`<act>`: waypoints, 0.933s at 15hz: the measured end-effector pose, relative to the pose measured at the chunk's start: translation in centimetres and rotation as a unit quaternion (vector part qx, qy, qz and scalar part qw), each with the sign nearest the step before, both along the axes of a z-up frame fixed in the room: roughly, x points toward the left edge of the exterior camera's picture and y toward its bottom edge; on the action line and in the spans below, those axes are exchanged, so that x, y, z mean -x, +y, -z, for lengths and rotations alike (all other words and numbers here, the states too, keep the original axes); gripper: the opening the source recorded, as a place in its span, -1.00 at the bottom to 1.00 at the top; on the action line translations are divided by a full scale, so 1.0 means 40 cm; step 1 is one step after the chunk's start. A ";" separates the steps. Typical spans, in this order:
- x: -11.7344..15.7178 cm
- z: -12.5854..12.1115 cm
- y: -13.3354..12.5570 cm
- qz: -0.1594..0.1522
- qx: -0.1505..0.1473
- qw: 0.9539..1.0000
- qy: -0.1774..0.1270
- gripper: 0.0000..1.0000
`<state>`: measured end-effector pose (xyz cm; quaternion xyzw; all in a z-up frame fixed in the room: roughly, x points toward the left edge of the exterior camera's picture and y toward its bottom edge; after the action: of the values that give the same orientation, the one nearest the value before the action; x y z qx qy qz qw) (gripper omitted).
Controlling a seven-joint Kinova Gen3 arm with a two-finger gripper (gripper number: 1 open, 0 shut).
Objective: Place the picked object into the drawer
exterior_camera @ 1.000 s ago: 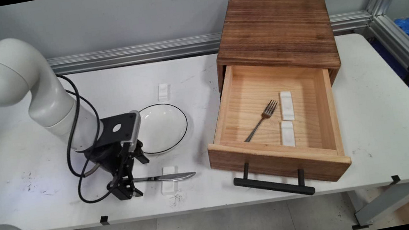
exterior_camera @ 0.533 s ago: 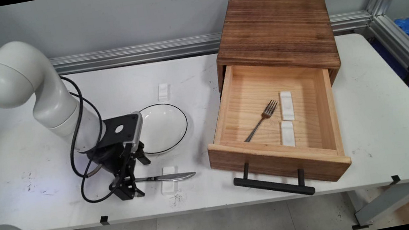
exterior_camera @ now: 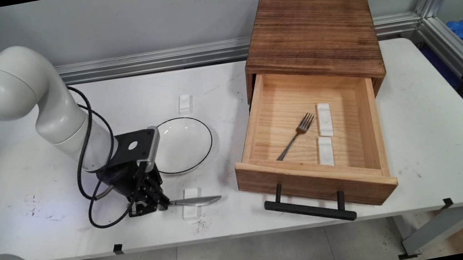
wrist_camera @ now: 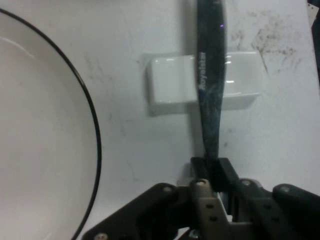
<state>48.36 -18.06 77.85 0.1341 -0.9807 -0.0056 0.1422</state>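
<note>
jaws clamped on knife handle at near edge of tabletop

white tabletop (exterior_camera: 14,181) set against a grey wall, scuffed in places. at left, the white arm reaches down with black cables (exterior_camera: 95,201) hanging from it. the gripper (exterior_camera: 151,205) sits low at the near edge, jaws closed narrow on the handle end of a knife (exterior_camera: 191,201). the knife lies flat, its blade resting across a small white rest (exterior_camera: 189,203); the hand view confirms the handle pinched between the fingers (wrist_camera: 226,175). just behind the gripper, a white plate (exterior_camera: 183,144) with a dark rim. a second white rest (exterior_camera: 184,104) lies beyond the plate. at right, a dark wooden cabinet (exterior_camera: 313,30), its drawer (exterior_camera: 312,177) pulled open; inside, a fork (exterior_camera: 296,135) beside two white rests (exterior_camera: 324,119).
</note>
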 end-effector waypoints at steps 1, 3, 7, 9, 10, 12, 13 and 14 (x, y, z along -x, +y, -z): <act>-0.001 0.000 0.000 0.000 -0.001 1.000 0.000 -1.00; -0.006 0.000 -0.001 0.002 -0.002 1.000 -0.001 -1.00; -0.008 -0.009 -0.006 0.006 -0.002 1.000 0.001 -1.00; -0.007 -0.021 -0.008 0.008 -0.002 1.000 0.003 -1.00; -0.007 -0.033 -0.008 0.009 -0.003 1.000 0.004 -1.00; -0.012 -0.063 -0.006 0.012 -0.005 1.000 0.006 -1.00; -0.017 -0.080 -0.003 0.013 -0.007 1.000 0.005 -1.00; -0.025 -0.101 0.000 0.015 -0.008 1.000 0.005 -1.00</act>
<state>49.35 -18.04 81.91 0.1206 -0.9818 -0.0160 0.1455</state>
